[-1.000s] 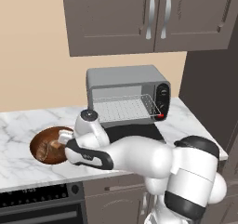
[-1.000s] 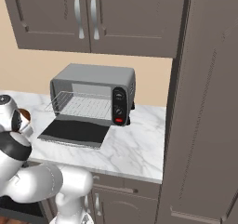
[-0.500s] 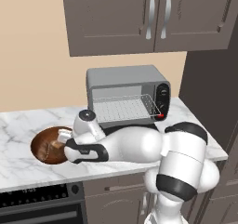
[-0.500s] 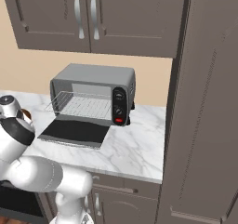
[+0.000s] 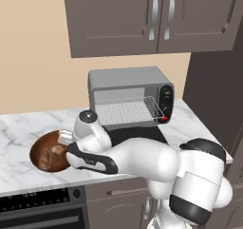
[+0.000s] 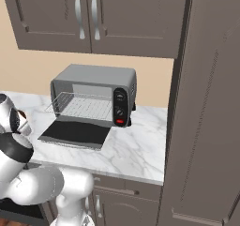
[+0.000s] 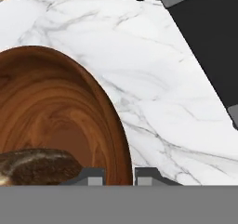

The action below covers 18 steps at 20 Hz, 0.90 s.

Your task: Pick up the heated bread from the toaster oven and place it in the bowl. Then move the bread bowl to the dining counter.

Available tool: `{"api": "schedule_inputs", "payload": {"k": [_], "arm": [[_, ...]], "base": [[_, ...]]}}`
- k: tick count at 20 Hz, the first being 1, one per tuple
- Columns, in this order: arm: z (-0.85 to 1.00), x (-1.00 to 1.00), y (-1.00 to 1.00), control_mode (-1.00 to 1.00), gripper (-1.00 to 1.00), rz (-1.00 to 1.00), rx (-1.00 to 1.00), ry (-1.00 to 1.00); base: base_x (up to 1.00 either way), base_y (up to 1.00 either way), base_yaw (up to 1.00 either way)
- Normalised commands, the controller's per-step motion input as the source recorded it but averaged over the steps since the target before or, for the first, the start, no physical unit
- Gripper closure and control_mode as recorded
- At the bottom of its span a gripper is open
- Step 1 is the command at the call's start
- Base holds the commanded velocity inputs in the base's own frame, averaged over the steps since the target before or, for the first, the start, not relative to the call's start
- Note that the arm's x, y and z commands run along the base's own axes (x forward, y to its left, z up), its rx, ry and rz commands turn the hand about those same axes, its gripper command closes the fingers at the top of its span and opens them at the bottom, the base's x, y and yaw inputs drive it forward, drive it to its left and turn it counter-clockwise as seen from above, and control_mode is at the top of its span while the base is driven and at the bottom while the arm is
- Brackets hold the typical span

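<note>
The dark wooden bowl point(image 5: 43, 159) sits on the marble worktop left of the toaster oven point(image 5: 131, 98), and the heated bread point(image 5: 58, 150) lies inside it. In the hand view the bread point(image 7: 38, 166) rests at the bowl's point(image 7: 56, 107) bottom near its right wall. My gripper point(image 7: 118, 177) is shut on the bowl's near rim, one fingertip inside the wall and one outside. From the left base view the hand point(image 5: 66, 145) reaches down over the bowl's right edge. The toaster oven point(image 6: 93, 94) stands with its door down and its rack bare. The dining counter is out of view.
The oven's dropped dark door point(image 7: 204, 46) lies just right of the bowl. A tall cabinet point(image 6: 206, 103) closes off the counter's right end and wall cabinets point(image 5: 152, 14) hang above. A range panel point(image 5: 38, 204) sits below the counter's front edge at left.
The jaws have stayed shut on the bowl's rim. The arm's elbow has swung lower and nearer the counter. Bowl and bread have shifted and tilted slightly toward the counter's front.
</note>
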Motion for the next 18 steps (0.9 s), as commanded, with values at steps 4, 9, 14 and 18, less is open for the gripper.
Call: {"api": "schedule_inputs", "payload": {"k": [4,9,14,18], "arm": [[0.74,-0.41,-0.21,-1.00,1.00,-0.15,0.01,-0.09],[0.75,-0.30,-0.32,-1.00,1.00,-0.18,0.05,-0.04],[0.92,-0.18,-0.46,-1.00,1.00,-0.11,0.05,0.00],[0.88,-0.07,-0.61,-1.00,1.00,-0.05,0.08,0.00]], "base": [[0.00,0.00,0.00],[0.00,0.00,0.00],[0.00,0.00,0.00],[0.00,0.00,0.00]]}}
